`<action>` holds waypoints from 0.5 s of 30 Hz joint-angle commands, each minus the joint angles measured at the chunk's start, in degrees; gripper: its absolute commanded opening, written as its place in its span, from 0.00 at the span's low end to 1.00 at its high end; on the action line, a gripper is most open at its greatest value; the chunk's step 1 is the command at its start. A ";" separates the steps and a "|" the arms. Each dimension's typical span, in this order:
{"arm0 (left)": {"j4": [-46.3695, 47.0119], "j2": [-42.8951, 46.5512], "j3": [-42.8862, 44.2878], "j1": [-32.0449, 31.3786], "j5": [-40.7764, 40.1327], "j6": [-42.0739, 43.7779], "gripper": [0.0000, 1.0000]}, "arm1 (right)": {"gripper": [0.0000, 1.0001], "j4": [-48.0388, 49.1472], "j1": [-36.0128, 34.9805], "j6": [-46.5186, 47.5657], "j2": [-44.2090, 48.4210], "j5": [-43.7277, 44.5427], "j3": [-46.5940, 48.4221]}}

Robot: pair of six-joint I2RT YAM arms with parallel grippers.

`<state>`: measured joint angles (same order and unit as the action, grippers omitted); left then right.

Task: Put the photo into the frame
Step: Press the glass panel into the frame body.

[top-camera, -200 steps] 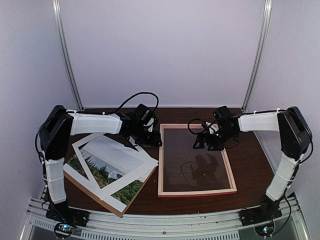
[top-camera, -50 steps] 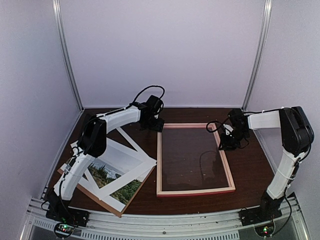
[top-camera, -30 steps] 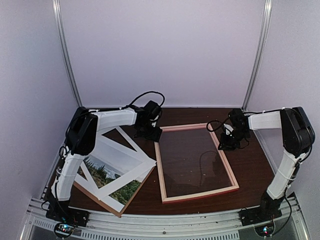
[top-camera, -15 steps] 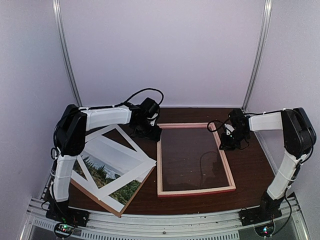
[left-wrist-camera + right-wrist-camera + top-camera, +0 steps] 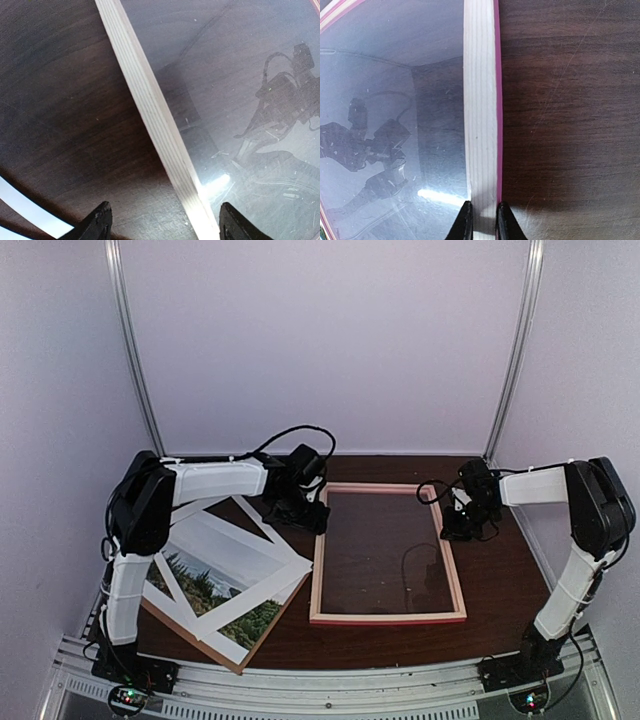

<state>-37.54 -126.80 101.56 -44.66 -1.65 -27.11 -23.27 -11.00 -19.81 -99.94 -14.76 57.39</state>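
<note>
1. The frame (image 5: 318, 558) is seen lying flat on the dark wooden table (image 5: 500, 570), right of centre in the top view, pale wood side up, with a pink edge shown along its lower rail.
2. The right gripper (image 5: 466, 527) is set at the upper part of the frame's right rail. In the right wrist view its fingers (image 5: 465, 222) are closed tightly on that rail (image 5: 481, 125), one on the glass side and one on the pink outer edge.
3. The left gripper (image 5: 300, 515) is placed at the frame's upper left corner. In the left wrist view its fingers (image 5: 101, 222) are spread wide on either side of the pale left rail (image 5: 155, 125), and nothing is pinched.
4. The photo (image 5: 205, 588) is found at the lower left of the top view, right beside the frame. It is partly covered by a tilted white mat (image 5: 240, 550) and rests on a brown backing board (image 5: 185, 632).
5. Dark reflections of the arms are shown in the glass in both wrist views.
</note>
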 commanded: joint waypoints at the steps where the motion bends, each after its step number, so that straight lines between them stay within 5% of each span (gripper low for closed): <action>1: -0.25 -1.53 1.21 -0.74 -1.21 0.04 0.74 | 0.09 0.83 0.57 -2.26 -0.15 0.78 -1.52; 15: -3.45 -2.42 -0.20 -2.90 -3.67 0.39 0.73 | 0.09 1.28 0.57 -1.90 0.96 0.79 -2.63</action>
<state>-39.72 -128.64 101.65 -46.37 -4.32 -27.07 -22.24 -11.00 -19.75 -99.50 -14.79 56.58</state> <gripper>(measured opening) 0.729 0.140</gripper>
